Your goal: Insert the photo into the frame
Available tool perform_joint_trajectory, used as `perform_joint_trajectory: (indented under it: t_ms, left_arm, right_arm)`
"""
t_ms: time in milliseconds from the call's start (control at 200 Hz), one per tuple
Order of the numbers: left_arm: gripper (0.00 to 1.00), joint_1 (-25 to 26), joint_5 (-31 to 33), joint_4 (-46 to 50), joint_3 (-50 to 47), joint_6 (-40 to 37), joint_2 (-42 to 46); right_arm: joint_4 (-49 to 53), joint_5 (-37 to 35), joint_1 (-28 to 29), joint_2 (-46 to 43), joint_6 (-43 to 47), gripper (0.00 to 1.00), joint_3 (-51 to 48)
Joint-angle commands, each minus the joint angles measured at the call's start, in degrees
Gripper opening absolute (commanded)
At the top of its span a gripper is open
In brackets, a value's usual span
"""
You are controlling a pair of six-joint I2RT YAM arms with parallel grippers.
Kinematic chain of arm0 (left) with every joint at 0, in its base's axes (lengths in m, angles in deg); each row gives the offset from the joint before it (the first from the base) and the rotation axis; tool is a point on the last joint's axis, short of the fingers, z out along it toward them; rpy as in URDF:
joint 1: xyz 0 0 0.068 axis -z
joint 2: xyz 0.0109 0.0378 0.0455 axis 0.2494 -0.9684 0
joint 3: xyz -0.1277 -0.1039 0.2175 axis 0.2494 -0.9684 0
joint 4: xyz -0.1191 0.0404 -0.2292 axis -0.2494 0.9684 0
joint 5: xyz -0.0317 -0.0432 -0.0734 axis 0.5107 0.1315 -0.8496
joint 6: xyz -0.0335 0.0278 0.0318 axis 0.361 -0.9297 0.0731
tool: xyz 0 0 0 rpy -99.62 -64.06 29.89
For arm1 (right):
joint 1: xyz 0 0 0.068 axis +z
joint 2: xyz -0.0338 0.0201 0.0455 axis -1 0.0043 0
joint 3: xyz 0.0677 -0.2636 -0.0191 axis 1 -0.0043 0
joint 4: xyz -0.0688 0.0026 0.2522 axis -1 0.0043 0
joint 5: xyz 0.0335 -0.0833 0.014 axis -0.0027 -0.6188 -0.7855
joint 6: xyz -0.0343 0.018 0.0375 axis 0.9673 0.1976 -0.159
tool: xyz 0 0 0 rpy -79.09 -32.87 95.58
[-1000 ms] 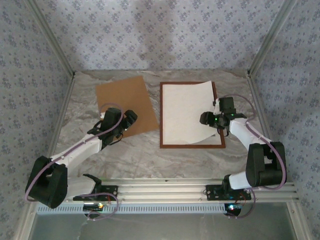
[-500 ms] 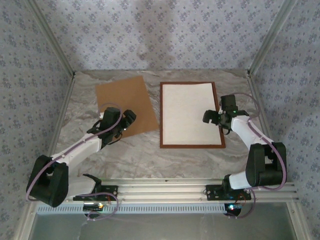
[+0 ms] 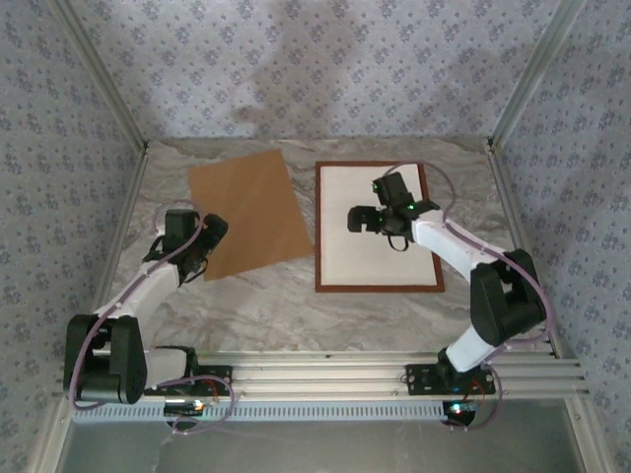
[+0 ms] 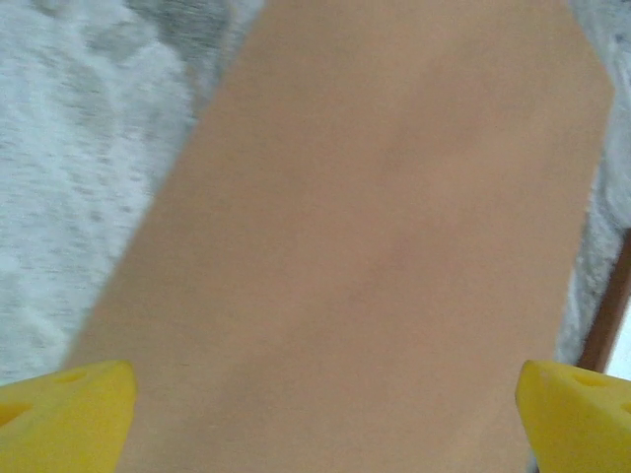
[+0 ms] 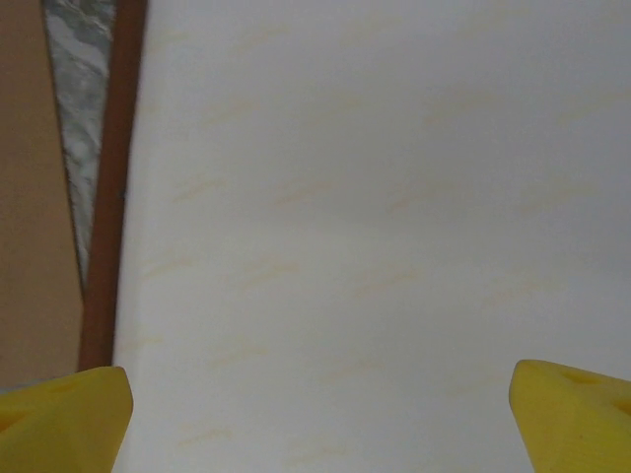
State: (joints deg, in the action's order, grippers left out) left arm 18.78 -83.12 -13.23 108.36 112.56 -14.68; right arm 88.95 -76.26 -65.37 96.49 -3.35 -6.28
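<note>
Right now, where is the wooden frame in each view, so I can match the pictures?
Top external: the frame lies right of centre.
Left wrist: the frame is a thin strip at the lower right edge.
Right wrist: the frame is a bar down the left side.
Shared landmark: the brown board, just left of the frame.

Photo (image 3: 350, 256) shows a matt white paper face with faint tan streaks; frame (image 3: 378, 289) is smooth reddish-brown wood; board (image 3: 251, 212) is matt brown, card-like; surface (image 3: 296, 305) looks marbled grey, dull.
</note>
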Motion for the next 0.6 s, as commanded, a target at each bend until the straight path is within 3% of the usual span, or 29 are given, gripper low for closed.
perform_joint_trajectory:
  t_ms: [0,325,595]
  left_arm:
    - [0.99,-1.51,-2.51,2.12,-2.26,-2.71,2.28]
    - [0.99,-1.88,-4.19,0.87,-5.03,-2.06,3.27]
    - [0.99,-1.89,-4.22,1.55,-3.98,-2.27,3.18]
  right_arm:
    - [1.7,-2.83,-0.9,4.45,-0.58,1.0,5.35]
    - [0.14,-2.43,-9.05,20.09,0.27,1.0,18.57]
    - [1.51,5.2,-14.29,31.97,-1.07,1.0,31.38]
